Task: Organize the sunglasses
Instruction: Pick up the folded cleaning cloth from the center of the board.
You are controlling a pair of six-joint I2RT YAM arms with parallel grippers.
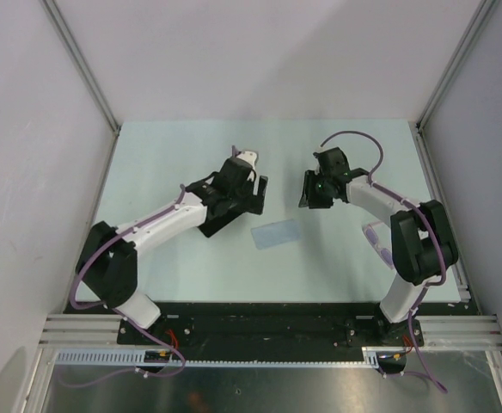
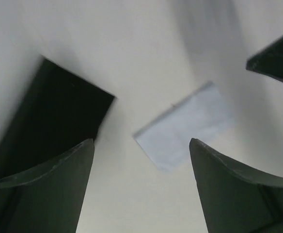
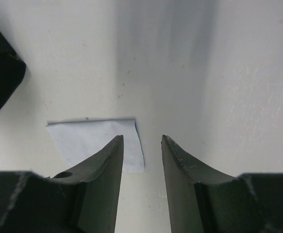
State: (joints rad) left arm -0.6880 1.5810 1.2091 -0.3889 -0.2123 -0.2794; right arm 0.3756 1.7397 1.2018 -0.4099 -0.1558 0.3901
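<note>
The sunglasses (image 1: 373,241) lie on the table at the right, a faint pink frame partly tucked under my right arm; neither wrist view shows them. My left gripper (image 1: 256,194) hovers mid-table with its fingers wide apart and nothing between them (image 2: 141,141). The black case (image 1: 219,220) lies just under and to the left of it (image 2: 54,116). My right gripper (image 1: 312,191) hangs to the right of the left one, fingers partly apart and empty (image 3: 142,138). A light blue cloth (image 1: 277,233) lies flat between the two grippers, nearer the front (image 2: 185,124) (image 3: 93,141).
White walls and metal posts enclose the table on the left, back and right. The arm bases (image 1: 260,331) stand on a black rail along the near edge. The black case shows at the left edge of the right wrist view.
</note>
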